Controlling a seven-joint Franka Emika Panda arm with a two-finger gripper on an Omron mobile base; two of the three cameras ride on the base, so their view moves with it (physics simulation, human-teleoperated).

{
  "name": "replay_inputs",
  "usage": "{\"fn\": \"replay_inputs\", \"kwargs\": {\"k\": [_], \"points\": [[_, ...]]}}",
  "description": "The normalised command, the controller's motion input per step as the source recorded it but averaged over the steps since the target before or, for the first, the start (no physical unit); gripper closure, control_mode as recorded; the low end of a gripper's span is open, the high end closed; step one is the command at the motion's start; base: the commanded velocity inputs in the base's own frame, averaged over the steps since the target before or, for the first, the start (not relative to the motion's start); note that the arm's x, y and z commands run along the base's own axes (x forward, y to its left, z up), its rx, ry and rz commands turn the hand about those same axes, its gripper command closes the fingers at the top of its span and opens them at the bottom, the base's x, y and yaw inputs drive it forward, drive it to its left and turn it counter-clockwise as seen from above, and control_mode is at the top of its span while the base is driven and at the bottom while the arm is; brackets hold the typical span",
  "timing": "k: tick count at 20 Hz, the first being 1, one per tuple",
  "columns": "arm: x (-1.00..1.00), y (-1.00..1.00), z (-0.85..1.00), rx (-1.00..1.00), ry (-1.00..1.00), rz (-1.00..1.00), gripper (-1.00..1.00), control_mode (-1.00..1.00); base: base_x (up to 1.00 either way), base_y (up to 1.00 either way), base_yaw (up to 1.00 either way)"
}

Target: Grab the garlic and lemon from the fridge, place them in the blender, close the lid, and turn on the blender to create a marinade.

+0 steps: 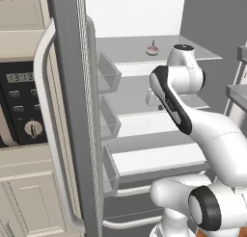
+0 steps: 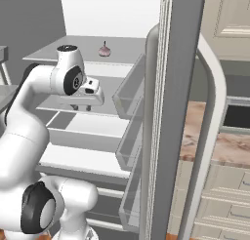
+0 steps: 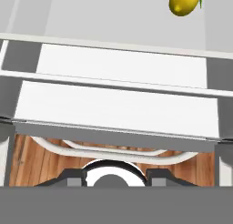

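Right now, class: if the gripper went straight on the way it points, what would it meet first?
The gripper points down inside the fridge, so it would probably meet a white glass shelf first; depth is unclear. The lemon lies off to the side.

The arm [image 1: 212,135] is glossy white, built of thick rounded links with bulbous elbows. Dark grey to black bands ring its joints, and one long black stripe runs down a link. A round dark cap tops the upper joint. The hand [image 2: 87,95] is a white block.
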Motion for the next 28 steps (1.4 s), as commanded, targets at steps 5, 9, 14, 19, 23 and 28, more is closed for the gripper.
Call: {"fn": "replay_inputs", "kwargs": {"k": [5,9,14,19,23,28], "points": [[-0.01,-0.06,-0.02,0.0,-0.01,0.01,-1.0,-1.0,0.0,0.0,0.0],[0.06,-0.66,-0.11,0.0,-0.39,0.01,-1.0,-1.0,0.0,0.0,0.0],[0.1,-0.45,-0.05,0.0,-0.21,0.0,-1.0,-1.0,0.0,0.0,0.0],[0.66,-0.03,-0.12,-0.01,0.02,-0.07,-1.0,-1.0,0.0,0.0,0.0],[0.89,0.0,0.01,-0.01,-0.01,-0.27,-1.0,-1.0,0.0,0.0,0.0],[0.8,-0.03,-0.24,0.0,0.0,-0.09,-1.0,-1.0,0.0,0.0,0.0]]}}
